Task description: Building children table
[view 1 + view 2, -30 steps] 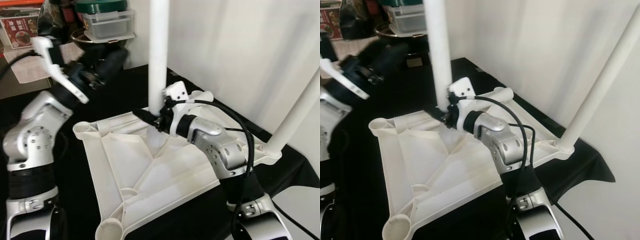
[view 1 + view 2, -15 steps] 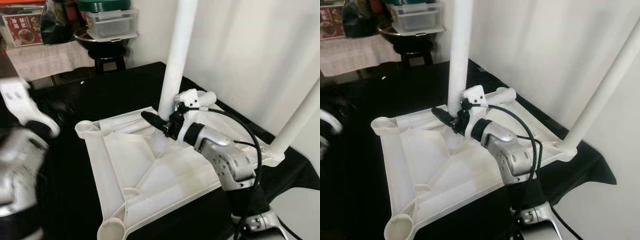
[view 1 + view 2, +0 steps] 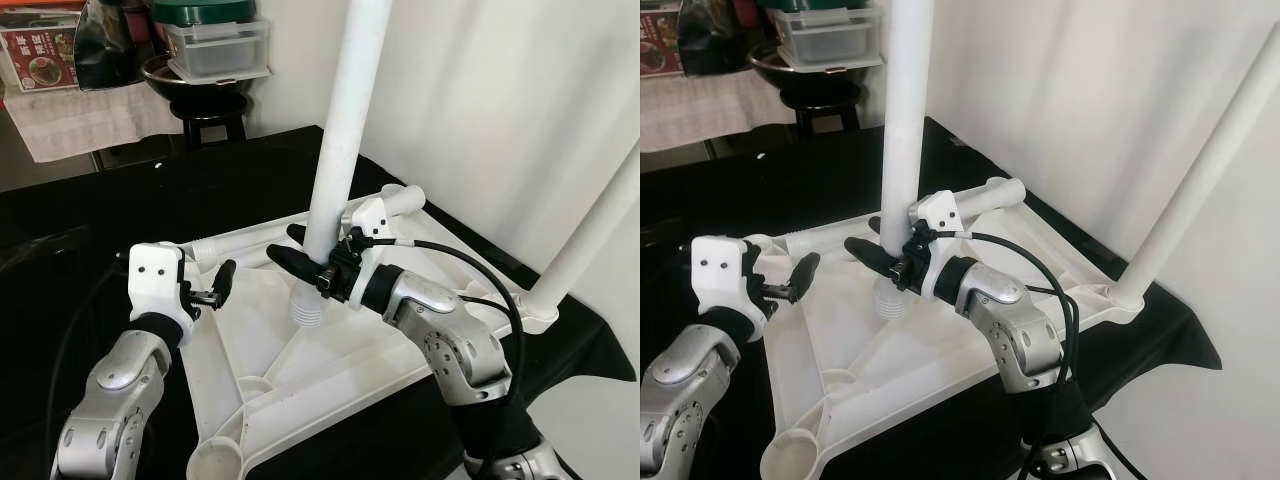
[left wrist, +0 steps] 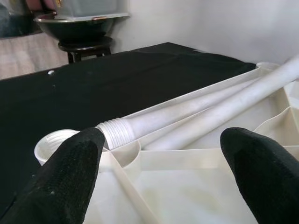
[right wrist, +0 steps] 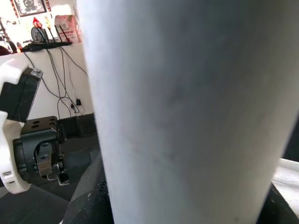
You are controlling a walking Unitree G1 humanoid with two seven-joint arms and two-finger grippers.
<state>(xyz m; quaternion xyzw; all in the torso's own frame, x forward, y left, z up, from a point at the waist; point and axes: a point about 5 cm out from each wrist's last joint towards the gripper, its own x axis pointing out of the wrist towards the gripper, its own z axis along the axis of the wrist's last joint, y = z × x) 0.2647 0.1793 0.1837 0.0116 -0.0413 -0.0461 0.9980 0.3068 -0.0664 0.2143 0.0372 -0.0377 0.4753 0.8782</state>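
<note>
Table leg (image 3: 340, 140), a long white tube with a threaded lower end, stands nearly upright in the right gripper (image 3: 300, 262), whose two black fingers are closed around it low down, just above the thread. Beneath the gripper that threaded end rests on or hangs just over the middle of the upturned white tabletop (image 3: 370, 345), not in any corner socket; which of the two I cannot tell. Across from it the left gripper (image 3: 215, 285) hovers with its fingers spread wide and nothing between them, and just beyond its tips lies a loose leg (image 4: 187, 112) in the tabletop's channel, its thread pointing at an open round socket (image 4: 49, 142). Well off behind the right arm, another leg (image 3: 590, 235) is already seated at a far corner. To do this step well, I would say the held tube should be carried to a free socket, kept square to it so the thread does not cross, then turned with short re-grips while the other gripper steadies the tabletop on the black cloth (image 3: 150, 200). A slack grip would let the tall tube tip.
</note>
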